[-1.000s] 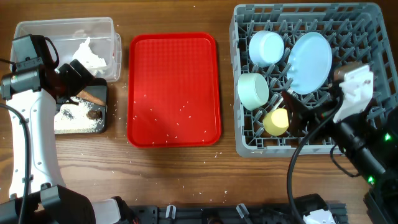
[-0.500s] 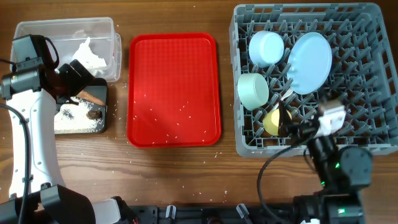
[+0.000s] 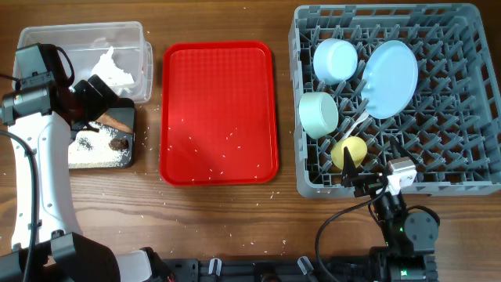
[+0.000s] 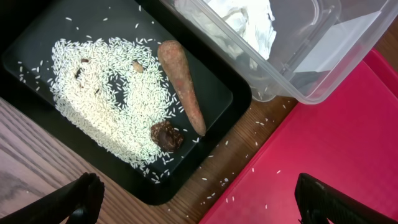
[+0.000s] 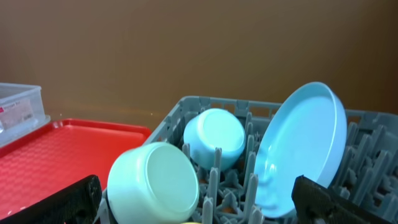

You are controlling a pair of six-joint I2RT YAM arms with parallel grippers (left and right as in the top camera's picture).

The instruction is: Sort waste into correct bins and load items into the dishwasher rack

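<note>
Now left hand (image 4: pixel 202 199), right hand (image 5: pixel 199 202) spread wide, empty; grainy rice (image 4: pixel 106 93), tapered carrot (image 4: pixel 183 84) in black tray (image 4: pixel 214 93).

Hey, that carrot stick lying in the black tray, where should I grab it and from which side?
Grip the carrot stick at its thicker half, coming straight down from above with the jaws closing across its width. It lies flat and slanted in the black tray, narrowing toward the end beside the brown chunk, so a grip there would likely slip or bump the chunk.
</note>
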